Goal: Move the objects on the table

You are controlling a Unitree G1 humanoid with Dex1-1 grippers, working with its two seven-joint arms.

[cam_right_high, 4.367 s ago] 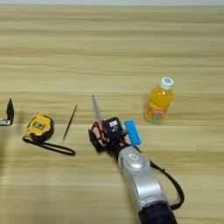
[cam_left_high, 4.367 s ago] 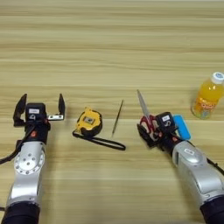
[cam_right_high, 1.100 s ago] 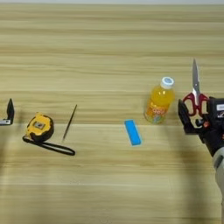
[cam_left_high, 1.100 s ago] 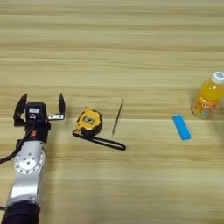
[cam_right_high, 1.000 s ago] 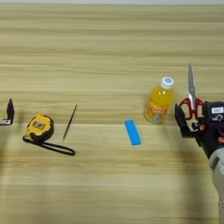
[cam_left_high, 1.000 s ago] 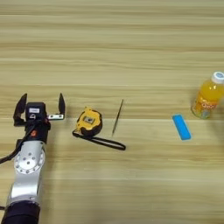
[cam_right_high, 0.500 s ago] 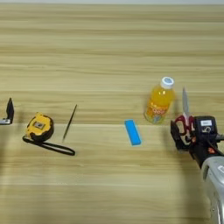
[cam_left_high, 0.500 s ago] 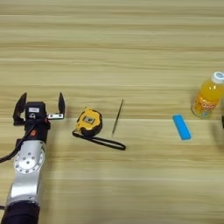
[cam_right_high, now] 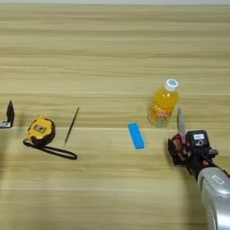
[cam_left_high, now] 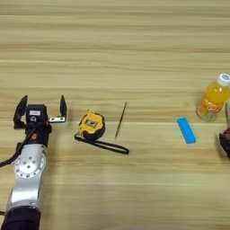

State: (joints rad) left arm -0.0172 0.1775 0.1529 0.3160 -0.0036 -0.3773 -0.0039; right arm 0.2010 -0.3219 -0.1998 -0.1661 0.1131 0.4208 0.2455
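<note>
Your right claw (cam_right_high: 182, 150), near the tabletop's (cam_right_high: 112, 54) right edge, grips the scissors (cam_right_high: 180, 130) just beside the bottle (cam_right_high: 163, 103), not yet set down; blue bar (cam_right_high: 135, 135) lies untouched mid-right; left claw (cam_left_high: 40, 110) idles spread wide at left.

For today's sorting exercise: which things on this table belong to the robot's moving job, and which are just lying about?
Job:
- scissors, held by the right gripper
- blue bar
- bottle

Lying about:
- tape measure
- thin dark stick

The left gripper is parked at the left with open fingers.
</note>
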